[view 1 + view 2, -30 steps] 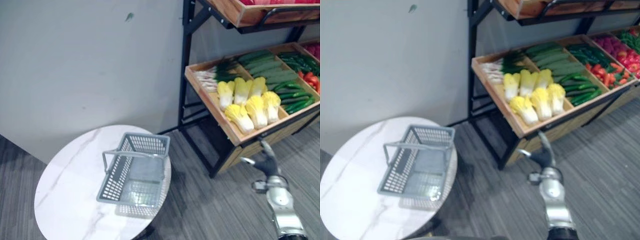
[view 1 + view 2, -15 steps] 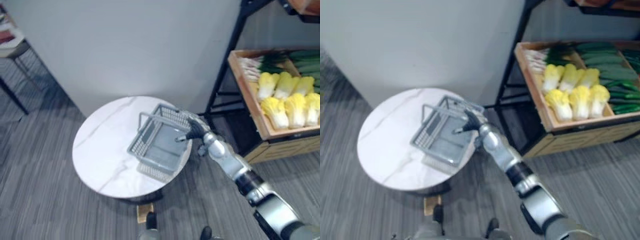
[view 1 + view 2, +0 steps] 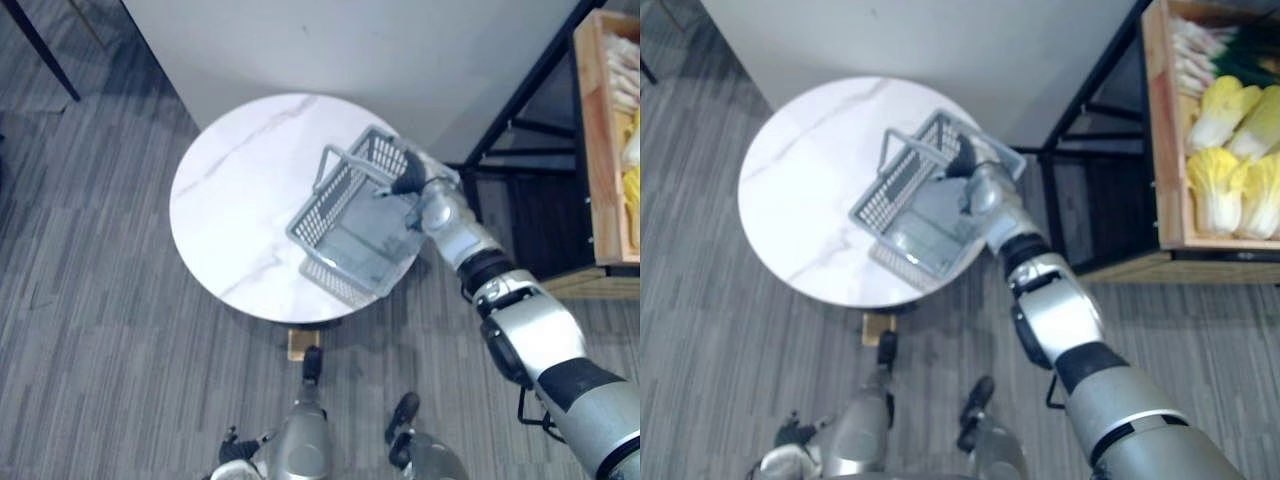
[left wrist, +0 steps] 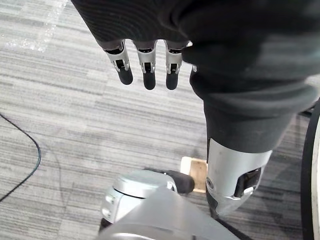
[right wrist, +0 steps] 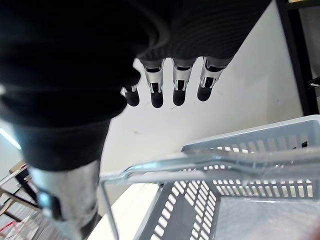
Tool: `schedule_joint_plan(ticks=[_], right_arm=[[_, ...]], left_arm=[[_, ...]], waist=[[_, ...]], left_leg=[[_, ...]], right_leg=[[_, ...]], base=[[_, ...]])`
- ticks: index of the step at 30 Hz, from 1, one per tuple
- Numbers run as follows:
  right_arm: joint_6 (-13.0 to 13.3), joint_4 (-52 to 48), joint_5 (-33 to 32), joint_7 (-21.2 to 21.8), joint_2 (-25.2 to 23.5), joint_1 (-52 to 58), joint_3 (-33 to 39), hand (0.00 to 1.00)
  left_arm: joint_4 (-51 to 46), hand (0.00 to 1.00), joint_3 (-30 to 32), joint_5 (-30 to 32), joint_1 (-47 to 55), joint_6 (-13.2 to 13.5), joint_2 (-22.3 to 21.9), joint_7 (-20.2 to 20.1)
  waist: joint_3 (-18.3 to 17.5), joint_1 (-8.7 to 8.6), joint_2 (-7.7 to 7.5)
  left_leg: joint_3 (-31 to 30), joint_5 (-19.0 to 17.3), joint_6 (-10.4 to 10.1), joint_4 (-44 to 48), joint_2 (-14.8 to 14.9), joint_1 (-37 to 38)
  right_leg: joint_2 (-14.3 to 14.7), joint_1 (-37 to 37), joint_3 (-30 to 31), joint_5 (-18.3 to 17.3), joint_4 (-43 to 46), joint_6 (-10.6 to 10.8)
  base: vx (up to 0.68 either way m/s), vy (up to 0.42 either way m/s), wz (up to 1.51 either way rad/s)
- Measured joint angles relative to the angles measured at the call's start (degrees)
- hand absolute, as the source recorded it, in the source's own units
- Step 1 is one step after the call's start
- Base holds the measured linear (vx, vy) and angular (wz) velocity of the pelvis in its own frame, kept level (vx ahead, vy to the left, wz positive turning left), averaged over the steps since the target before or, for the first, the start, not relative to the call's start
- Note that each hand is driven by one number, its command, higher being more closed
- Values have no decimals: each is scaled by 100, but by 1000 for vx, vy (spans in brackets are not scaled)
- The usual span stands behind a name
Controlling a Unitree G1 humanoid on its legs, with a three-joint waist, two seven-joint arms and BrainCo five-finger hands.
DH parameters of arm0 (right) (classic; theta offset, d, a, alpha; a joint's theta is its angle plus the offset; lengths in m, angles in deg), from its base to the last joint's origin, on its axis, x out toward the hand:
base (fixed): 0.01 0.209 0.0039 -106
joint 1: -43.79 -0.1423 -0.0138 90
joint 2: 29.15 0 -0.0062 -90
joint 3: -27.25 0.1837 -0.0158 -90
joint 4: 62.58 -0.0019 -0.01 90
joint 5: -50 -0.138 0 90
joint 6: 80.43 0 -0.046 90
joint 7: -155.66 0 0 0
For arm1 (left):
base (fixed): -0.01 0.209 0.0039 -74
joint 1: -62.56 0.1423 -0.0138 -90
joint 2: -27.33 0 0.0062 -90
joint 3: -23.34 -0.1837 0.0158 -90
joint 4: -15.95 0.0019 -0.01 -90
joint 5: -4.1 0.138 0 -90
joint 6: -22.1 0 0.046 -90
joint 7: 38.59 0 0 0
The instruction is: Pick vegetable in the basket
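Inspector: Although the task calls for a vegetable in the basket (image 3: 322, 205), the basket is empty and stands on the round surface (image 3: 235, 190), toward the edge nearest the shelf. The vegetables lie in the wooden crate (image 3: 1168, 150) on that shelf, well apart from it.

Clerk: State of the hands?

Inspector: The right hand (image 3: 412, 182) is at the basket's far rim, its fingers (image 5: 180, 87) straight and relaxed, holding nothing. Its wrist view shows them above the handle (image 5: 225, 159), not round it. Whether the palm touches the rim, I cannot tell. The left hand (image 4: 145, 62) hangs over the floor, fingers straight, empty.

Clerk: Risks from here?

Inspector: In my judgement, two. The basket's near corner sits at the surface's edge, so a push from the hand or forearm could slide it off. Also, the hand is at the basket with nothing to deliver. It must travel to the crate, and a swing past the raised handle could hook it and tip the basket.

Clerk: Count?

Inspector: One basket, one handle, one surface. Four pale yellow cabbages (image 3: 1220, 105) show in the crate, two of them cut by the picture's edge. One bunch of leeks (image 3: 1195, 40) lies beside them, stalks too close to count. Two hands, both empty.
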Motion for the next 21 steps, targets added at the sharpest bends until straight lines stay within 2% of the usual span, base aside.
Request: schedule_joint_plan(ticks=[5,8,21], right_arm=[[-74,18,-12,-215,339,-272,213,0],[-81,8,-59,-365,474,-352,306,0],[-204,-23,-71,-372,373,-308,287,0]], left_arm=[[-14,0,-294,-4,-137,53,0,121],[-56,0,-417,-5,-168,60,42,150],[-35,0,-652,-6,-371,60,85,230]], waist=[[266,-16,54],[280,-17,56],[356,-73,108]], left_leg=[[-45,-4,-5,0,-34,-15],[-44,-6,-7,-2,-35,-130],[50,-2,-1,-2,-23,-212]], right_leg=[[-33,-5,-30,-14,12,-11],[-49,-172,-24,-51,113,-38],[-79,-386,53,-113,293,-51]], base=[[46,-3,4],[0,0,0],[8,-5,-3]])
